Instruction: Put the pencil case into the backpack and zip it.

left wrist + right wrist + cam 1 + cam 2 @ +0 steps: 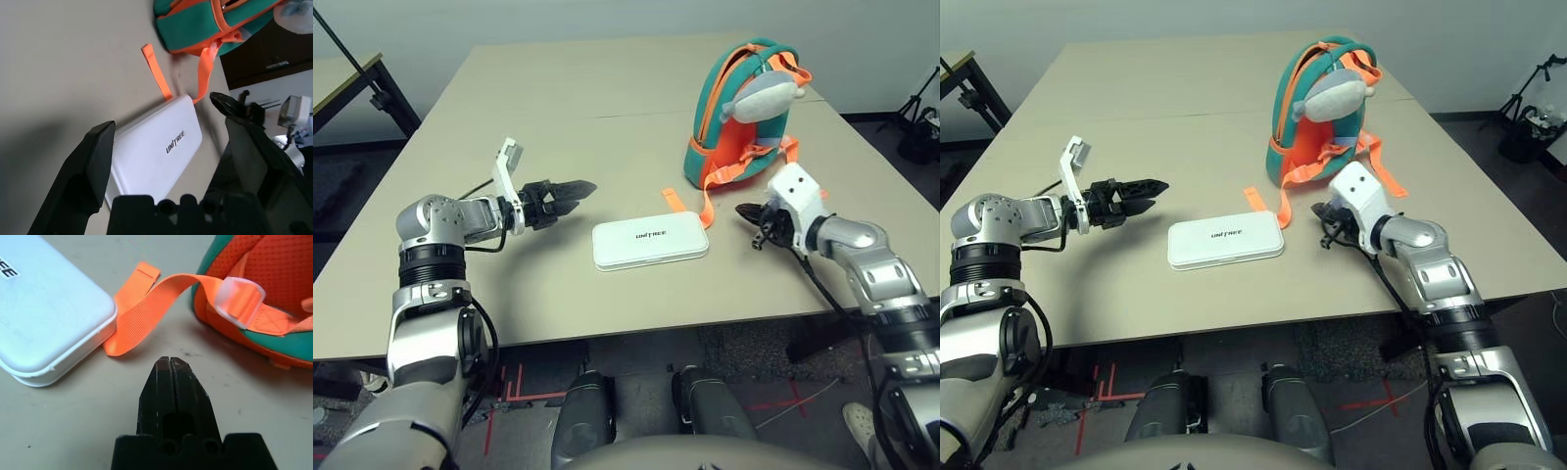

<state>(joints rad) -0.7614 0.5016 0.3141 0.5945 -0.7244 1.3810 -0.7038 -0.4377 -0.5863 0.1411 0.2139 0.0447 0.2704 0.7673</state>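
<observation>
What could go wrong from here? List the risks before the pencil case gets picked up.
1. An orange strap lies against the pencil case; a lift may snag it and tug the backpack.
2. The backpack stands upright and might tip if pulled.
3. The right gripper is shut beside the case and would have to open to help; the left gripper is open, with the flat case lying on the table, which may be awkward to pinch.

Table: we see a beige tabletop [607, 98] with a seam across it.
Upper left: a second table [342, 78] with black legs.
Wall: plain pale wall [558, 20].
Floor: red tape marks [519, 387].
</observation>
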